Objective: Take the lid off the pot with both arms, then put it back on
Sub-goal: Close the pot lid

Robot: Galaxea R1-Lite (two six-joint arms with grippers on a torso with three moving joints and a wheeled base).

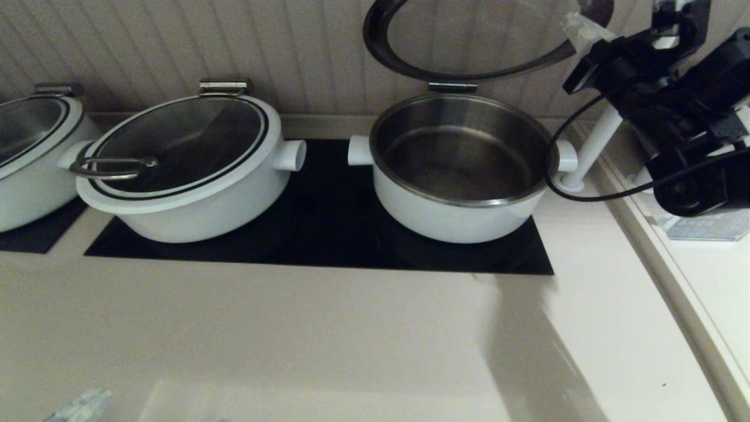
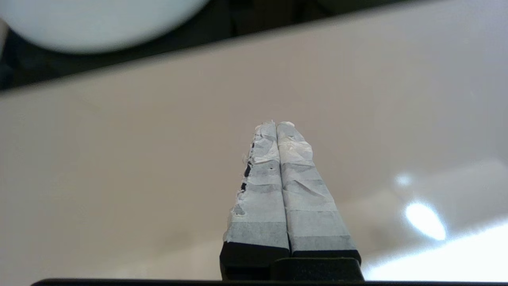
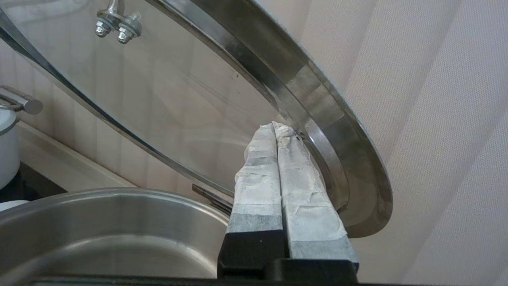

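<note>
with right gripper (image 3: 276, 126) against raised lid (image 3: 166, 91)

head view high over the pot (image 1: 460, 170); right wrist view close, sharing it

The left gripper (image 2: 277, 124) is seen with its two tape-wrapped fingers (image 2: 260, 198) pressed together, no gap between them and nothing held. The tape is frayed along one finger's outer edge. The gripper is held over a pale, glossy surface (image 2: 119, 178). Beyond it, a black panel (image 2: 222, 24) is seen, with a blurred white pot base (image 2: 99, 20) resting on it.
</note>
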